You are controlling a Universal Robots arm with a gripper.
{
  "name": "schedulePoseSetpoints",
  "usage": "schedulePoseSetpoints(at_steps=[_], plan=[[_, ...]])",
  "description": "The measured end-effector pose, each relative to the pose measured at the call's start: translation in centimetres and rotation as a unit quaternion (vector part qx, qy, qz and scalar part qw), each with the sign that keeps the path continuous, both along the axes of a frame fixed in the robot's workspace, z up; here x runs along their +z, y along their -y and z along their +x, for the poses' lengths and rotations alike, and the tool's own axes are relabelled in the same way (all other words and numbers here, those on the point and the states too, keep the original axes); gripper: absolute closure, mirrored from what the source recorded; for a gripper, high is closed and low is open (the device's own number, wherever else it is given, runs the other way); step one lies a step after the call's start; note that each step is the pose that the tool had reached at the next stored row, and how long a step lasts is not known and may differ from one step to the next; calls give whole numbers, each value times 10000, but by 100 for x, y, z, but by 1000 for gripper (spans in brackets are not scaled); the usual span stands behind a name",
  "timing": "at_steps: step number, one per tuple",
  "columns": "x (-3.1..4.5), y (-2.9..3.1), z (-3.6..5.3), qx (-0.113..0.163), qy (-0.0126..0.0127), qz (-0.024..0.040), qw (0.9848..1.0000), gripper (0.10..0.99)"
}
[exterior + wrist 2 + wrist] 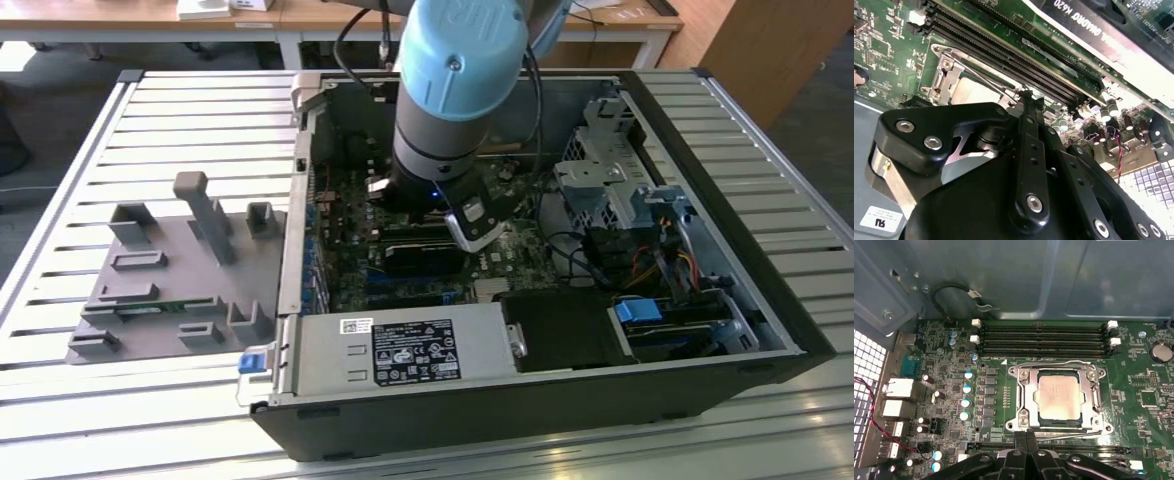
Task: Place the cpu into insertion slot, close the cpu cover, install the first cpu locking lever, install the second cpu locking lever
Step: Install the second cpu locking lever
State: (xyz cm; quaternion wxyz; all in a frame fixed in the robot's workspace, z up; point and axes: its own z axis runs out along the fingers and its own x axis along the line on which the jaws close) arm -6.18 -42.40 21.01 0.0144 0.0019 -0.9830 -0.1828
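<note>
In the first wrist view the cpu [1059,397], a dull silvery square, lies flat in the insertion slot [1019,423] on the green board. The cpu cover [1026,390] rests closed around it, with a thin wire lever [1054,363] running along its far edge. My gripper [1026,435] is shut, fingertips together, right at the near edge of the socket, where another wire lever [1069,429] runs. The second wrist view has the gripper [1026,95] beside the cpu [966,90], a wire lever [989,77] slanting toward its tips. In the exterior view my arm [447,120] reaches down into the open computer case.
Long black memory slots [1044,337] lie beyond the socket, and a row of capacitors [968,390] stands beside it. A black graphics card [420,255], the power supply [400,355] and a drive cage [607,180] crowd the case. A grey fixture tray [174,270] lies at the exterior view's left.
</note>
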Motion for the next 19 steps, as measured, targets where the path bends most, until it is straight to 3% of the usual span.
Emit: schedulePoseSetpoints(at_steps=[6,19], plan=[[-100,0,-17,-1,0,1,10000,980],[-169,0,-63,-50,-1,70,10000,980]])
